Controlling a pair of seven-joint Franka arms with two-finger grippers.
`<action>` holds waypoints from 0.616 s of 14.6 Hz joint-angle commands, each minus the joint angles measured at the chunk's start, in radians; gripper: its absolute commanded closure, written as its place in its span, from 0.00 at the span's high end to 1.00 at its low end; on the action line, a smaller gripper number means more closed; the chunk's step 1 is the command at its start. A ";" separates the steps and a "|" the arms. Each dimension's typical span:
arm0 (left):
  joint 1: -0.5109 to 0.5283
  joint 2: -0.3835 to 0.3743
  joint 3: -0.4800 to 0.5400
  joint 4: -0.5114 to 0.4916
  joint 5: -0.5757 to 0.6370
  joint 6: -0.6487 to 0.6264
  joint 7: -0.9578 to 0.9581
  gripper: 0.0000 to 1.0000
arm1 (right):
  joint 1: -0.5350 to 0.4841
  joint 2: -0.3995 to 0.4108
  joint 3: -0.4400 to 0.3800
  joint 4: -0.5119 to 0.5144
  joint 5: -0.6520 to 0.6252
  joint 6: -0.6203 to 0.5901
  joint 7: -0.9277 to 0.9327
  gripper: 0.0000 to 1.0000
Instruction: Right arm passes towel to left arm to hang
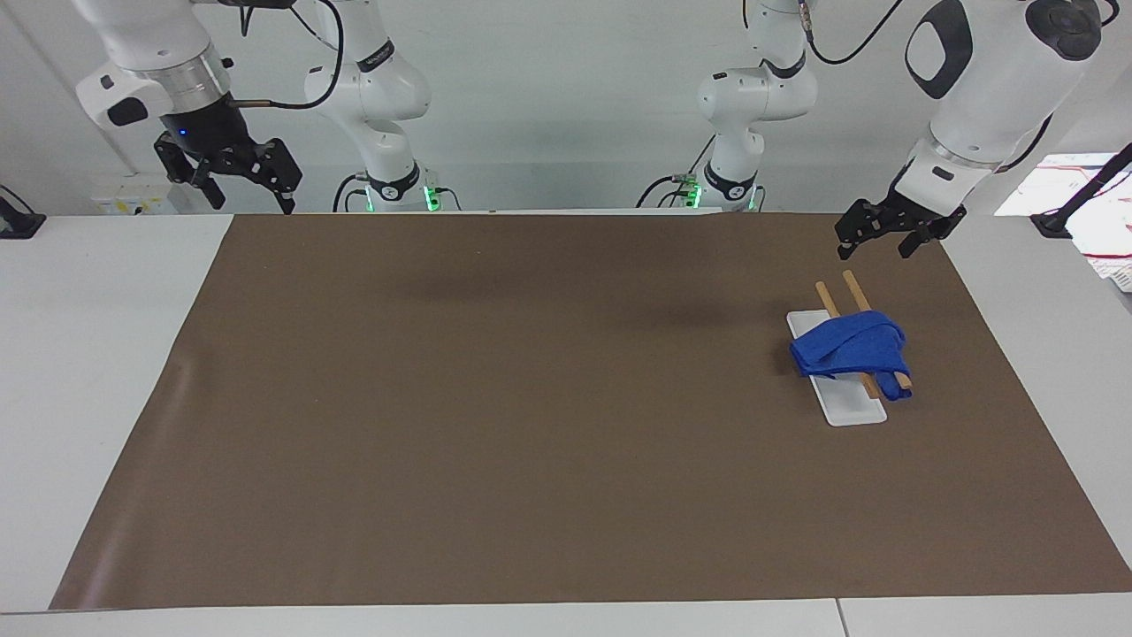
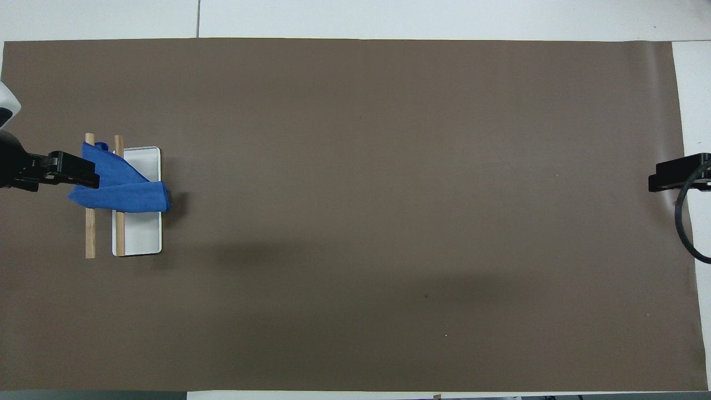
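The blue towel hangs folded over two wooden bars that stand on a white tray, toward the left arm's end of the table. In the overhead view the towel lies across both bars and part of the tray. My left gripper is open and empty, raised over the brown mat beside the bars and clear of the towel. In the overhead view the left gripper covers the towel's edge. My right gripper is open and empty. It waits high over the mat's edge at the right arm's end, and shows in the overhead view too.
A brown mat covers most of the white table. A black cable loops down from the right gripper at the mat's edge. Both arm bases stand at the table's edge on the robots' side.
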 commanded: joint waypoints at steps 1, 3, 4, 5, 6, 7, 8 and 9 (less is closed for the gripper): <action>0.001 -0.022 0.001 -0.028 -0.008 0.023 0.014 1.00 | -0.013 -0.013 0.003 -0.017 -0.002 0.008 -0.026 1.00; 0.000 -0.022 0.001 -0.025 -0.007 0.023 0.014 1.00 | -0.013 -0.013 0.004 -0.017 -0.004 0.008 -0.026 1.00; 0.000 -0.019 0.001 -0.021 -0.005 0.023 0.016 1.00 | -0.013 -0.013 0.004 -0.017 -0.004 0.008 -0.026 1.00; -0.002 -0.019 0.001 -0.020 0.013 0.023 0.016 1.00 | -0.013 -0.013 0.004 -0.017 -0.002 0.008 -0.026 1.00; -0.003 -0.019 -0.001 -0.020 0.025 0.023 0.016 1.00 | -0.013 -0.013 0.004 -0.017 -0.002 0.008 -0.026 1.00; -0.002 -0.019 -0.001 -0.020 0.025 0.022 0.016 1.00 | -0.013 -0.013 0.004 -0.017 -0.002 0.008 -0.026 1.00; -0.003 -0.019 -0.001 -0.020 0.025 0.020 0.011 1.00 | -0.013 -0.013 0.004 -0.017 -0.004 0.008 -0.026 1.00; -0.002 -0.019 -0.001 -0.020 0.025 0.025 0.005 1.00 | -0.013 -0.013 0.004 -0.017 -0.004 0.008 -0.026 1.00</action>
